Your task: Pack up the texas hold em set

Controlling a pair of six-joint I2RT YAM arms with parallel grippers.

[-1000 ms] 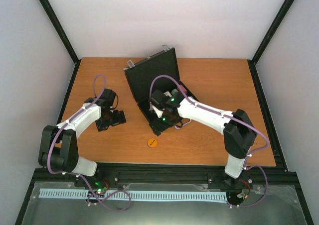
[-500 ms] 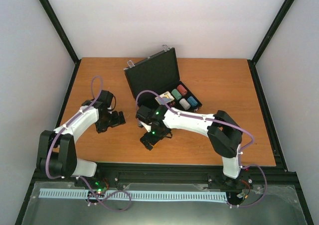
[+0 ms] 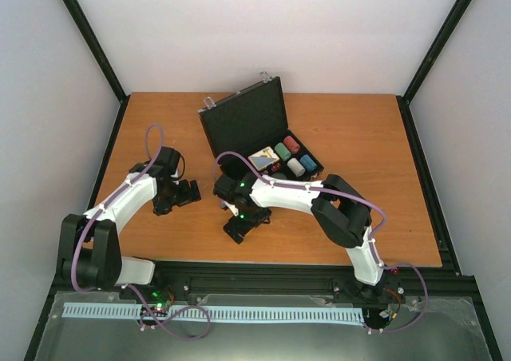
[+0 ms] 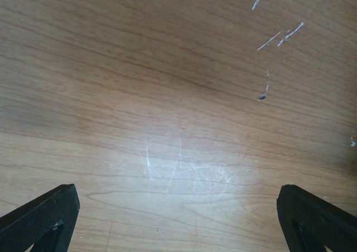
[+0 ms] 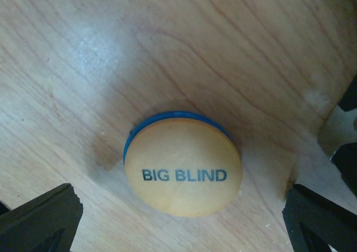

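Briefcase (image 3: 243, 121): black with silver corners, open near the middle of the counter (image 3: 375, 145), upper half standing up toward the far left, lower half facing up.
Card box (image 3: 263, 160): blue-white, lying in the left part of the lower half.
Chip stacks (image 3: 294, 156): green, red, white and blue, seated side by side in the right part of the lower half.
Orange disc (image 5: 184, 171): printed BIG BLIND, flat on bare wood outside the case, near its front corner; thin blue edge showing along the far rim; hidden beneath the right tool in the overhead view.
Right tool (image 5: 178, 223): jaws spread wide, orange disc between them and touched on neither side; poised directly above, pointing down.
Left tool (image 4: 178, 221): jaws spread wide, nothing between them but bare wood; parked left of the case, apart from it.
Dice and clear disc: not made out in any view.
Done, judging by the layout: cards and four chip colours already stowed.
Left to do: grip the orange disc, carry it over, set it in a free slot; then close and fasten the case.
Stage: late; probably the last loose piece in sight.
Risk: thin disc lying flush on wood, likely to slip unless pinched low at the rim.
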